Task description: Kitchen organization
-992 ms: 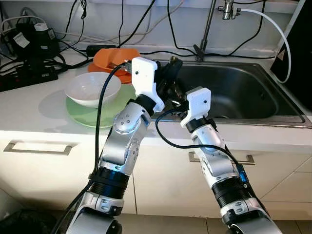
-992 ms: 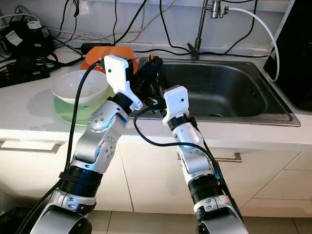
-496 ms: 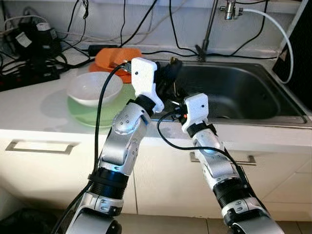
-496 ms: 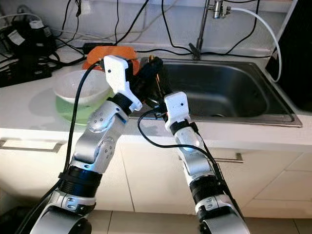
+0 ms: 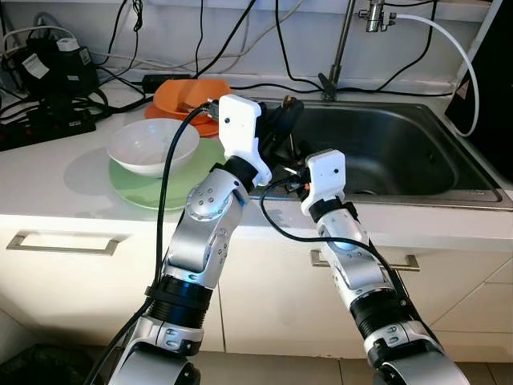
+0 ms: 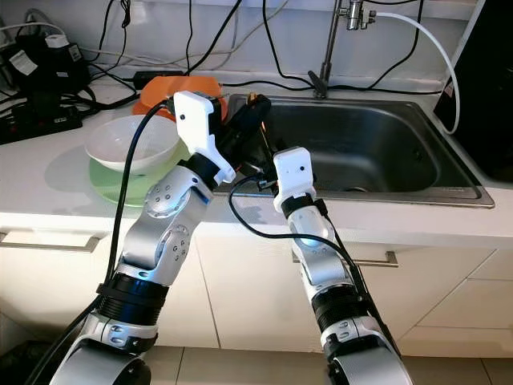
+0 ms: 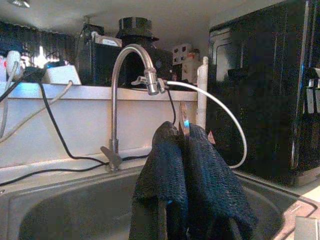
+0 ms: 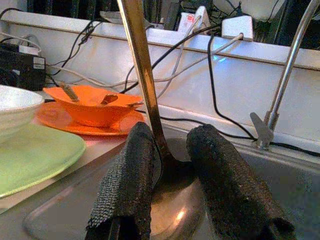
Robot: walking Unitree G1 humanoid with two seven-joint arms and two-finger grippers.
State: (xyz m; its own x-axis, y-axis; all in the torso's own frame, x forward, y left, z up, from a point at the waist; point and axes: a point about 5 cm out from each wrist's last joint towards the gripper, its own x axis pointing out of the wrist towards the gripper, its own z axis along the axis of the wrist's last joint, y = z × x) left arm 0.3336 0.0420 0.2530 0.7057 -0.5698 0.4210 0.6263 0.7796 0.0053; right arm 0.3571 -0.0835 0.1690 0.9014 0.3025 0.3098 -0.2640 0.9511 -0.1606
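Observation:
A metal spoon [image 8: 141, 65] hangs over the near left corner of the steel sink [image 5: 401, 160]. My left gripper [image 5: 280, 122] is shut on its handle, and a sliver of that spoon [image 7: 183, 122] shows between the closed fingers. Just below it is my right gripper [image 8: 172, 170], its fingers [image 8: 225, 180] spread apart to either side of the spoon's bowl. One finger touches the bowl and the other stands off it. In the eye views the right gripper [image 6: 258, 170] sits under the left one at the sink's rim.
On the counter to the left, a white bowl [image 5: 152, 146] rests on a green plate [image 5: 144, 191]. An orange bowl on an orange plate [image 5: 186, 95] lies behind them. Power strips and cables [image 5: 48, 80] crowd the back left. A faucet [image 5: 343, 48] with a white hose rises behind the sink.
My right wrist has turned a little more upright under the left gripper. The left arm and the spoon have stayed put.

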